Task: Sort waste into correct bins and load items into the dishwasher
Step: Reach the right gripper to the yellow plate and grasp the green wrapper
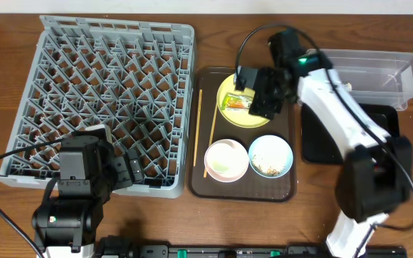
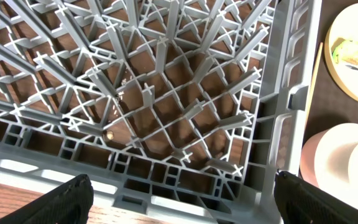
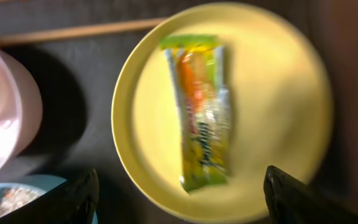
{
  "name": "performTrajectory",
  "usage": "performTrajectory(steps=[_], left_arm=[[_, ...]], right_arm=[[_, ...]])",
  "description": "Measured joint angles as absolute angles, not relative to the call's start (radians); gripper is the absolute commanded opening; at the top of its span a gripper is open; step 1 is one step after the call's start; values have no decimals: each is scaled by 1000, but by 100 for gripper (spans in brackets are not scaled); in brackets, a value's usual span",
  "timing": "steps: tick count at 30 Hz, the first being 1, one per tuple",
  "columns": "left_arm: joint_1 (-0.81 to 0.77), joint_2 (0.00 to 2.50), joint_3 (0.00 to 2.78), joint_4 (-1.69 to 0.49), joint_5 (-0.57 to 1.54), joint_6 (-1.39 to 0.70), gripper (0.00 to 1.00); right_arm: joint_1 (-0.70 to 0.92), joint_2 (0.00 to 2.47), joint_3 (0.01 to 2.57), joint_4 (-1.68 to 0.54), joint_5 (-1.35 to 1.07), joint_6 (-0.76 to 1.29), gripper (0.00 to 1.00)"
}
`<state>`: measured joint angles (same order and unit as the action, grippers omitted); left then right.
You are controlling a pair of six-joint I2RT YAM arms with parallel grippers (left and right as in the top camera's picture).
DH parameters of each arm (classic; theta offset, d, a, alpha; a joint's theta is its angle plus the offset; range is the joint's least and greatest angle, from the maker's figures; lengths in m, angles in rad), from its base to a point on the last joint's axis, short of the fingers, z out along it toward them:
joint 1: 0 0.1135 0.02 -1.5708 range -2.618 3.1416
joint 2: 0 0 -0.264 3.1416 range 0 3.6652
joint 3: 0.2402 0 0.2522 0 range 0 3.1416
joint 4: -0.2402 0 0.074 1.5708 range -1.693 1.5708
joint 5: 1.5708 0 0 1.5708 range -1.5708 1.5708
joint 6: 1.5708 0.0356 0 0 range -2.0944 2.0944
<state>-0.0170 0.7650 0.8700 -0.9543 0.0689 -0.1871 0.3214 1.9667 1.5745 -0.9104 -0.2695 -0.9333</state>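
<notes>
Our left arm, black on a white base, sits at the near-left of the desk, wrist pitched fwd. The left gripper points away and to the right, jaws spread wide w/ nothing between; only its dark fingertips show in the wrist view's bottom corners. Our right arm, white links w/ black joints, stretches from near-right toward the middle. The right gripper points down, jaws apart, gripping nothing.
</notes>
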Motion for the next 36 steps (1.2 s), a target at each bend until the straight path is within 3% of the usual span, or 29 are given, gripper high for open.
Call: performTrajectory(steps=[7, 9, 10, 13, 17, 18, 21, 25, 32, 36], left_arm=[[-17, 765, 870, -954, 68, -187, 93], [-17, 765, 870, -955, 69, -187, 93], [-17, 765, 870, -955, 69, -187, 93], [-17, 765, 870, -954, 69, -187, 93], [-17, 765, 870, -954, 69, -187, 93], [-17, 765, 870, -955, 69, -187, 93], [-17, 765, 870, -954, 69, -187, 93], [-17, 765, 870, -955, 69, -187, 94], [-17, 765, 870, -954, 69, -187, 93], [-17, 765, 870, -955, 69, -187, 94]], right_arm=[[354, 2099, 1570, -885, -266, -952, 84], [360, 2117, 1570, -868, -262, -954, 90], [364, 2130, 1570, -853, -258, -953, 99], [367, 2154, 1569, -816, -244, -952, 99], [367, 2157, 1568, -785, -234, -951, 80], [367, 2157, 1568, -783, -232, -947, 66], [369, 2157, 1567, -786, -223, -938, 47], [370, 2157, 1568, -775, -175, -934, 43], [370, 2157, 1568, -766, -113, -916, 49], [370, 2155, 1567, -789, -108, -904, 42]])
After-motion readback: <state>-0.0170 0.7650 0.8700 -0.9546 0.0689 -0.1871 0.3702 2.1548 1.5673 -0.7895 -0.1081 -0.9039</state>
